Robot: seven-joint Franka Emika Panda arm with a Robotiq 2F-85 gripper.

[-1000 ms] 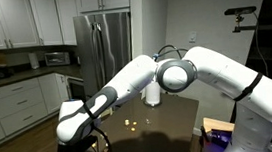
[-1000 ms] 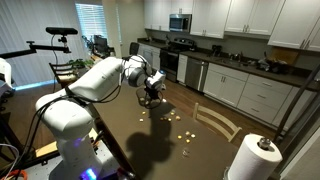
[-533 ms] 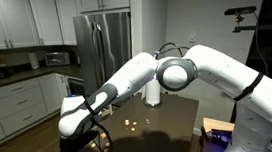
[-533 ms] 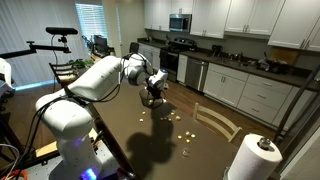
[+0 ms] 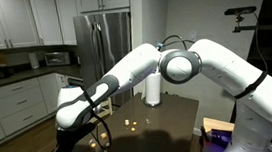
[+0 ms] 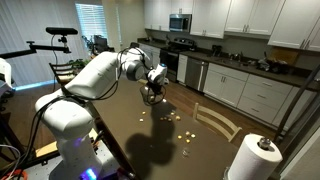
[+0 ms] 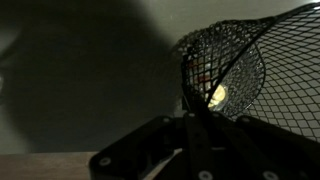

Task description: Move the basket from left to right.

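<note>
The basket (image 7: 250,70) hangs tilted from the pincer (image 7: 190,128), clamped on its rim, seemingly just clear of the surface (image 6: 130,135). Yellowish pieces (image 6: 165,116) lie scattered between it and the paper-towel roll (image 6: 255,160).

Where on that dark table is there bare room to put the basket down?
Bare: on the dark brown table, between the small yellowish pieces and the white paper-towel roll. Crowded: the middle, among those pieces, near the round dark grey wire-mesh basket.
</note>
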